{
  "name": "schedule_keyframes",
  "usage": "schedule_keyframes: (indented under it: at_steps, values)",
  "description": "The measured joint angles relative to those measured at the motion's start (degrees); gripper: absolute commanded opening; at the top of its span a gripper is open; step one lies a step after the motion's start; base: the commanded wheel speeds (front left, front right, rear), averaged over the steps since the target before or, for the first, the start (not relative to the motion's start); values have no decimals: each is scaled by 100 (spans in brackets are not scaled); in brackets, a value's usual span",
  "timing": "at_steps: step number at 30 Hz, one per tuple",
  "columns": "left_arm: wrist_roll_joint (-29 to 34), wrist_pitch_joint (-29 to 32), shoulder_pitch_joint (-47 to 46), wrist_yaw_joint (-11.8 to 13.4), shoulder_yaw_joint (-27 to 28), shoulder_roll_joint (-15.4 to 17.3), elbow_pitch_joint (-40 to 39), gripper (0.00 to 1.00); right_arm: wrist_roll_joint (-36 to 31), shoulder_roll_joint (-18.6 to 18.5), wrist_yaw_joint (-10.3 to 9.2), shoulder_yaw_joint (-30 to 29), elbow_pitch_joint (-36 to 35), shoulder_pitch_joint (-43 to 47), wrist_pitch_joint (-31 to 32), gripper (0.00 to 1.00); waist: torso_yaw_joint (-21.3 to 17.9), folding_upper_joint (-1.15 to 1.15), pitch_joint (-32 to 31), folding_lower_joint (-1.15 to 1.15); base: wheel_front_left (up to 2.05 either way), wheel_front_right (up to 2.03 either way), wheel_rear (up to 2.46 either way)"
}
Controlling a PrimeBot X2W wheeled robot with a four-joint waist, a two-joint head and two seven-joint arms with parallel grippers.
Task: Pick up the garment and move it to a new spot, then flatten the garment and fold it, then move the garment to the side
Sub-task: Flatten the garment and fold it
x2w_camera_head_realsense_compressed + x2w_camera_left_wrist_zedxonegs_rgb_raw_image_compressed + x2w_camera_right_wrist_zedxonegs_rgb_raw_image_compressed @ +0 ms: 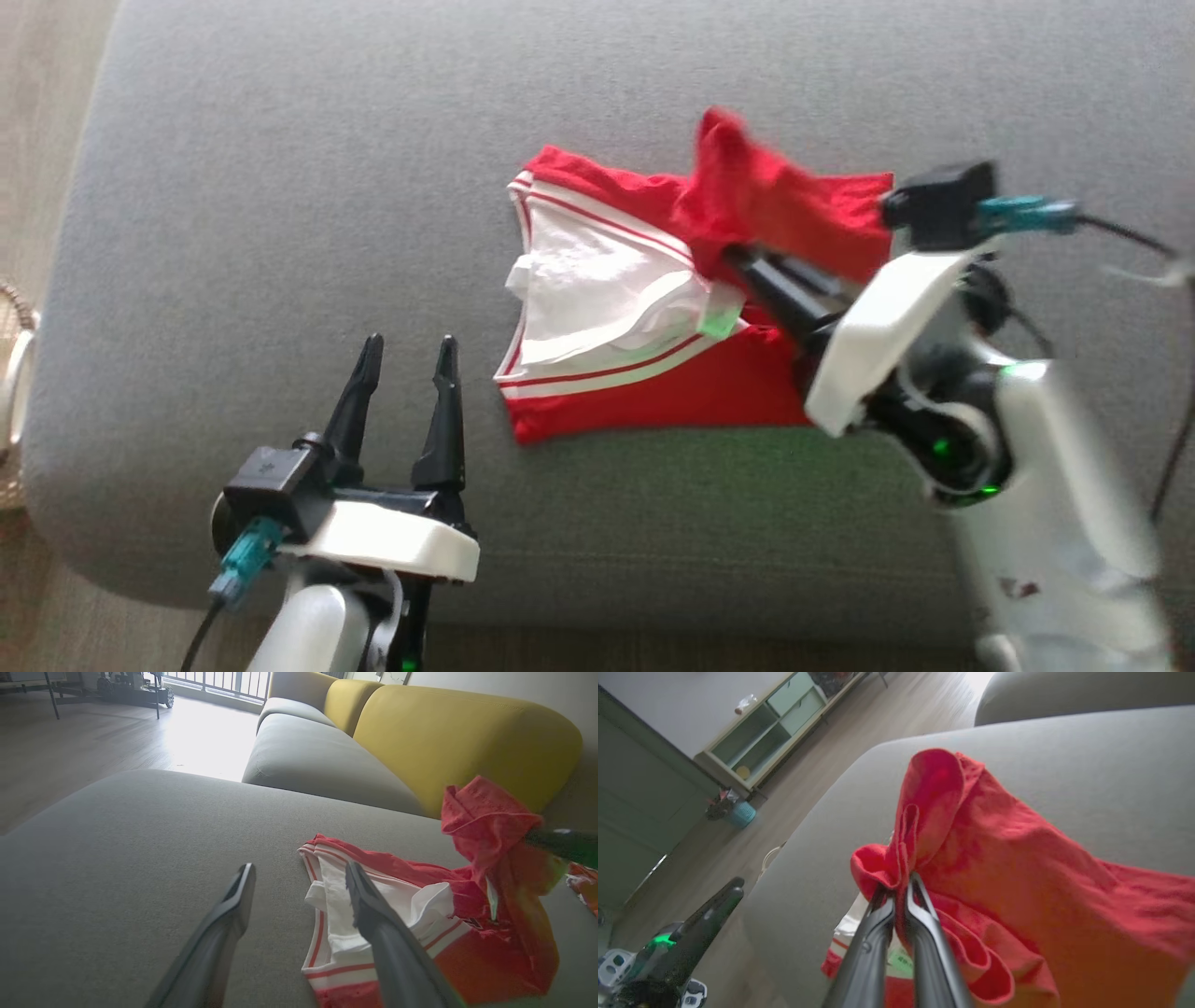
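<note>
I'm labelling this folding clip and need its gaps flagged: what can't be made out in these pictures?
Head view: right gripper tips, buried under the lifted fold of the garment.
Head view: print on the greenish tag, too small and blurred.
Left wrist view: the near hem, cut off by the bottom edge and covered by the left gripper.

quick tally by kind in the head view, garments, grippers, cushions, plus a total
garment: 1, red and white
grippers: 2, the left gripper open beside the garment, the right gripper shut on a fold of red cloth
grey cushion: 1, under the garment
total: 4
</note>
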Motion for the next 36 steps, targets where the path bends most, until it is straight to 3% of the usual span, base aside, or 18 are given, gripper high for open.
schedule_keyframes:
  at_steps: [20, 21, 22, 23, 24, 30, 36]
  values:
    - [10, 0, -38, -148, -25, -172, 231, 100, 1385, 14, -1, 2178, 2728, -1668, -1563, 0, 652, 0, 72, 0, 0, 0, 0]
    - [10, 0, -38, -151, -30, -174, 244, 100, 1441, 14, -1, 2251, 2854, -1720, -1626, 16, 668, 0, 73, 0, 0, 0, 0]
    - [10, 0, -38, -151, -33, -174, 256, 100, 1510, 12, -1, 2335, 2964, -1770, -1688, 45, 681, 0, 72, 0, 0, 0, 0]
    - [10, 0, -38, -151, -35, -176, 263, 100, 1597, 11, -1, 2398, 3030, -1797, -1753, 92, 690, 0, 71, 0, 0, 0, 0]
    - [10, 0, -38, -151, -32, -177, 268, 100, 1723, 12, -1, 2455, 3042, -1803, -1816, 100, 692, 0, 71, 0, 0, 0, 0]
    - [10, 0, -35, -137, 23, -183, 265, 100, 1914, 15, -1, 2395, 3075, -2049, -2272, 100, 574, 0, 59, 0, 0, 0, 0]
    - [21, 0, -32, -136, 42, -188, 222, 100, 1156, -36, -1, 1775, 3158, -2105, -2550, 100, 385, 0, 5, 0, 0, 0, 0]
